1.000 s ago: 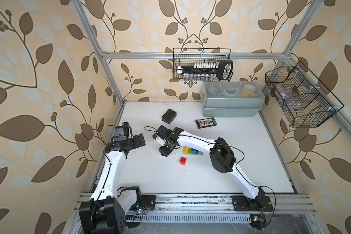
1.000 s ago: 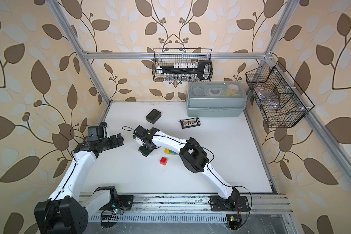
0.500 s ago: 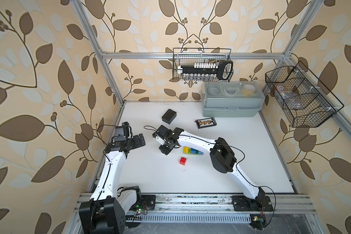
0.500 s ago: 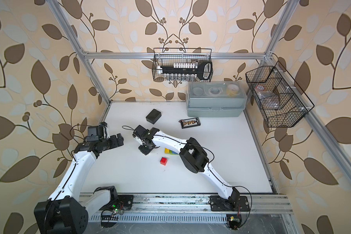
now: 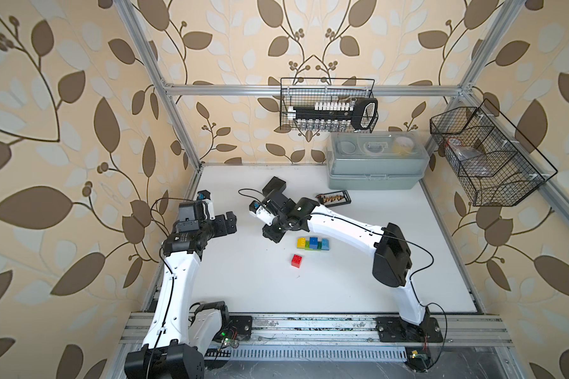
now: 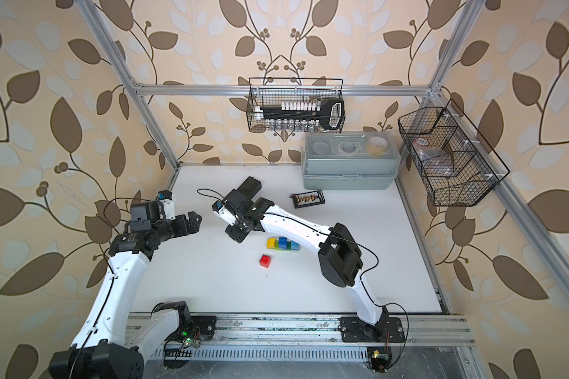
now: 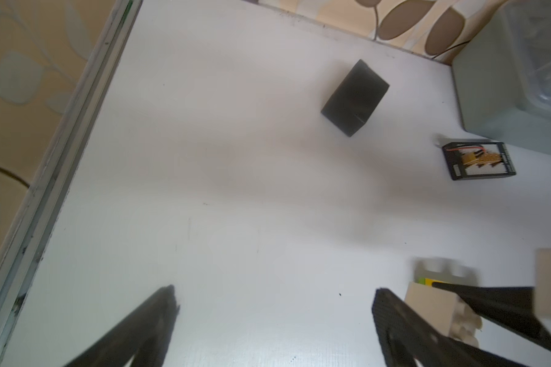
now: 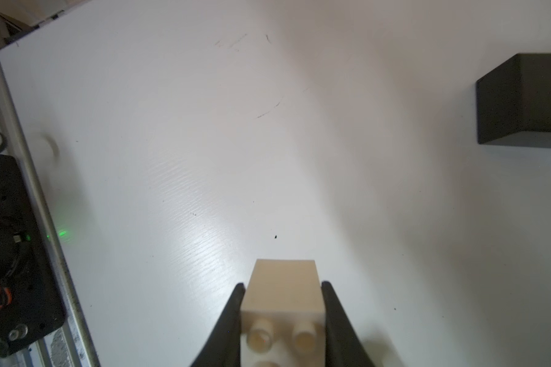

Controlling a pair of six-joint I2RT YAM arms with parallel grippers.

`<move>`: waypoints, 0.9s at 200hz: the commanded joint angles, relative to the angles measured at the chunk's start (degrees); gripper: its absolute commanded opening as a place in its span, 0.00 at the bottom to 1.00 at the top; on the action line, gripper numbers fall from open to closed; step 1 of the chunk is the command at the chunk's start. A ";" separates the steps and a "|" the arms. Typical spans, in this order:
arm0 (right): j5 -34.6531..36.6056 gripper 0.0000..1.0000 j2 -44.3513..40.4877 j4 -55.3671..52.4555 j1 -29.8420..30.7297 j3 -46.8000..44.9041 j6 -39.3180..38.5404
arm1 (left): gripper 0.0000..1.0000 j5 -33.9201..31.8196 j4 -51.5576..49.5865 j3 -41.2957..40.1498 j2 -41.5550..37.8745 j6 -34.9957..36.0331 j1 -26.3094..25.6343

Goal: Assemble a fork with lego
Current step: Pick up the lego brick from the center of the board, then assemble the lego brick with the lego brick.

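My right gripper [image 8: 283,285] is clamped on the two sides of one white brick [image 8: 283,302]. It is a square block with no real long axis; its studs face back toward my wrist and its smooth face points out past the fingertips. Just behind these jaws, on the forearm side, lies one joined row [image 5: 312,244] of yellow, green, blue and light-blue bricks. Its long axis aims roughly at the jaws, yellow end nearest. I think it is four pieces, though the green part is too small to count surely. One red brick [image 5: 297,260] sits alone, apart from the row and farther from the jaws. My left gripper [image 7: 274,294] stands wide apart with nothing in it, facing the right one across bare table [image 8: 204,127]. Ahead of the right fingertips open table runs to its rail [image 8: 40,190]. One black box [image 8: 525,101] stands off to one side, with one black tray [image 5: 333,198] and one grey case [image 5: 375,167] well beyond.
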 commanded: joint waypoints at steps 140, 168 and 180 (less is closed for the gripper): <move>2.65 0.00 -20.57 6.98 0.40 -30.63 -8.27 | 0.99 22.76 0.30 -3.58 -2.46 8.06 -7.88; 1.69 0.00 -21.15 8.21 1.05 -33.34 -7.63 | 0.99 23.60 -2.08 -3.58 -3.32 11.16 -8.46; 1.57 0.00 -21.34 9.20 1.29 -34.52 -7.61 | 0.99 23.13 -2.70 -4.00 -3.76 12.31 -8.61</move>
